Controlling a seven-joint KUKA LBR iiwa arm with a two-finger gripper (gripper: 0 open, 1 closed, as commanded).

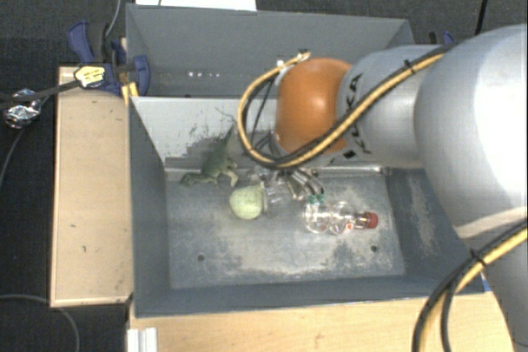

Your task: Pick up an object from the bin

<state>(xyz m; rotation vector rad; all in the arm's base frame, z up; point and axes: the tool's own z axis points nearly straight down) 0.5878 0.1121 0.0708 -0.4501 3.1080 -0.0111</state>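
Note:
My gripper [289,187] reaches down from under the orange cover into the middle of the bin, near its back wall. A pale green ball [246,204] lies just left of the fingertips, close to or touching them. A clear plastic bottle with a red cap [337,219] lies on its side just right of and below the fingers. A green toy lizard [216,166] sits at the back left, against the bin wall, a little left of the gripper. Nothing shows between the fingers.
The arm with its cables covers the right and back of the bin. The bin floor in front and to the left is bare grey metal.

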